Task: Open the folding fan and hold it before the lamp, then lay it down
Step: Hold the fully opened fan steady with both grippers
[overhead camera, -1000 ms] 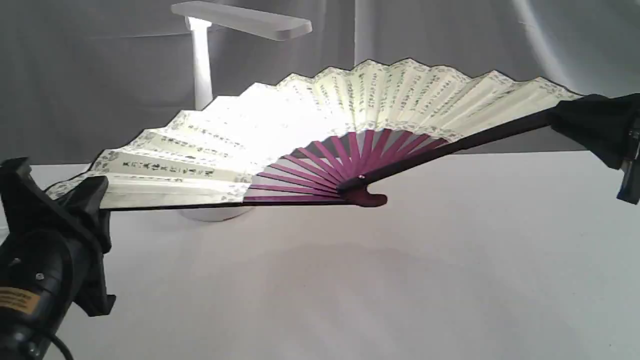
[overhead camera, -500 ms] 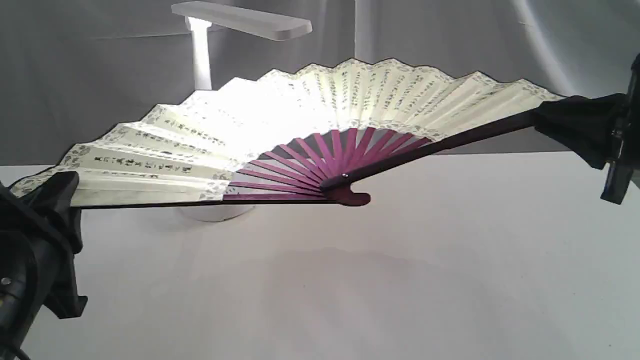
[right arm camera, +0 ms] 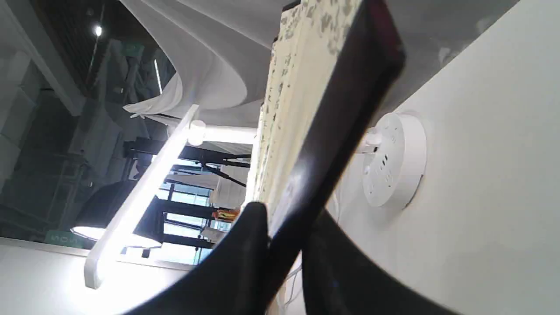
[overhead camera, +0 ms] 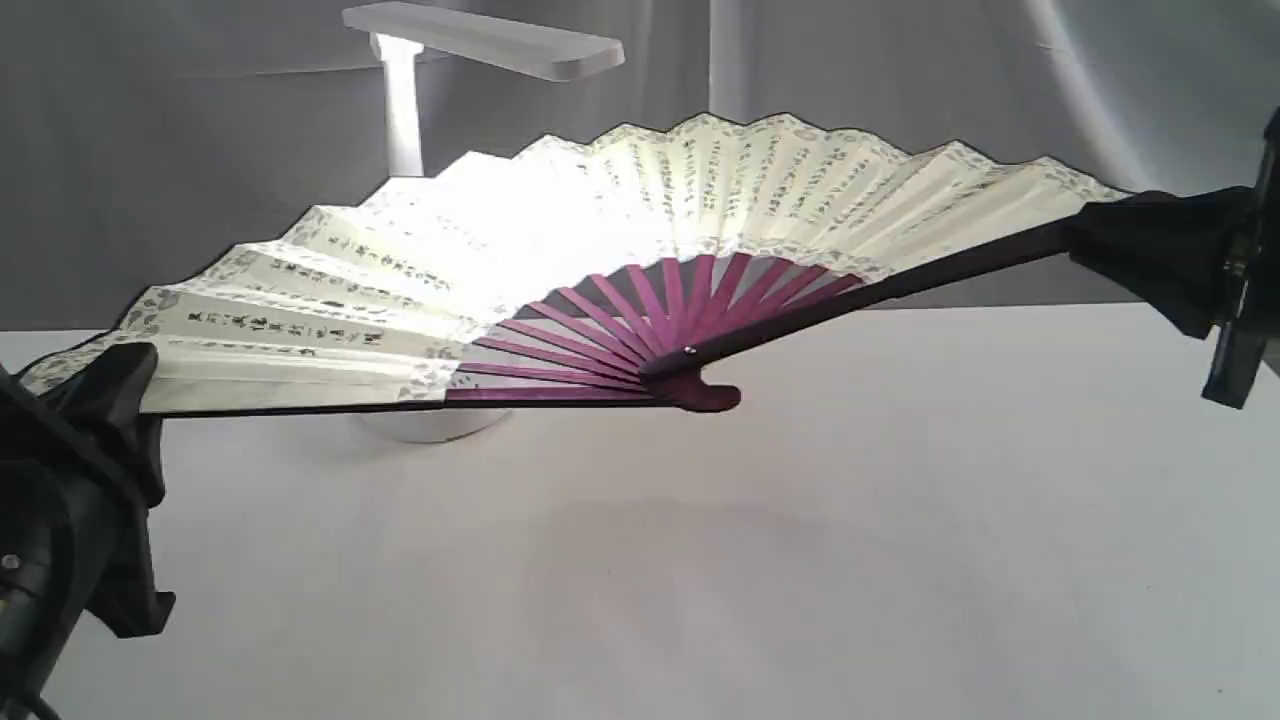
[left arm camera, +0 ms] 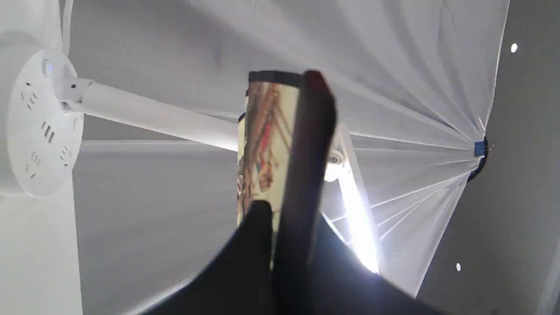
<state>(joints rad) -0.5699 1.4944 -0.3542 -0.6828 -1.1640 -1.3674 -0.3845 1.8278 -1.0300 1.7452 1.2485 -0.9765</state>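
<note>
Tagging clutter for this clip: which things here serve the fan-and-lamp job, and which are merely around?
Job: cream pleated paper folding fan with maroon ribs, held open; white plastic desk lamp with flat rectangular head.
Just there: white tabletop; grey draped backdrop cloth.

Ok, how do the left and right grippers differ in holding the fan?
The left gripper sits well above the table; the right gripper is about as high. The fan's edge runs about level at the left gripper; at the right gripper it slopes upward. Shared: both are shut on an outer edge of the fan, spread open between them.
</note>
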